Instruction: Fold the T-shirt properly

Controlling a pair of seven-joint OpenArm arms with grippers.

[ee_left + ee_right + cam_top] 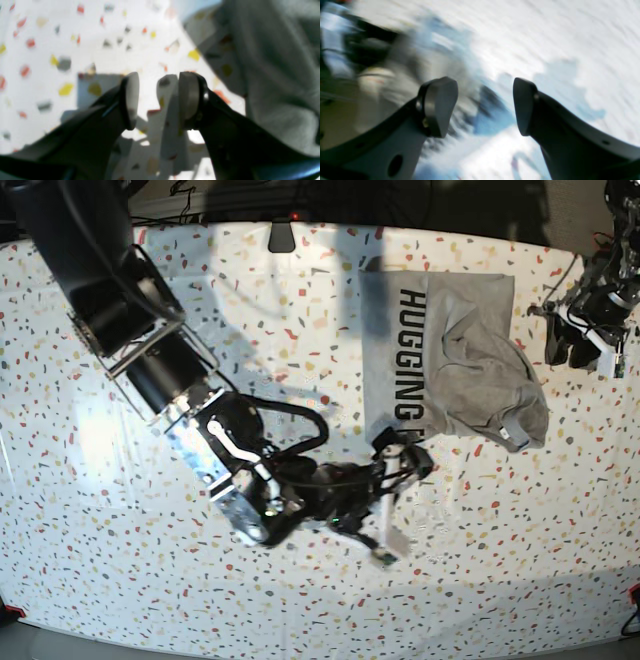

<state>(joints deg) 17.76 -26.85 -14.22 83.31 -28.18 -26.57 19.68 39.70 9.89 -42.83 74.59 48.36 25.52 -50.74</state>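
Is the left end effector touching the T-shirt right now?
Apart. In the base view the left end effector sits off past the T-shirt with speckled table between them, and its wrist view shows open jaws with nothing between them.

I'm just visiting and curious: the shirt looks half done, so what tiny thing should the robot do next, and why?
Probably reach the left end effector, open and empty, over to the shirt's folded side and take hold of it. The T-shirt lies crumpled, part folded over itself with the lettering showing, so it looks unfinished. The left end effector sits open off the shirt's side, holding nothing.
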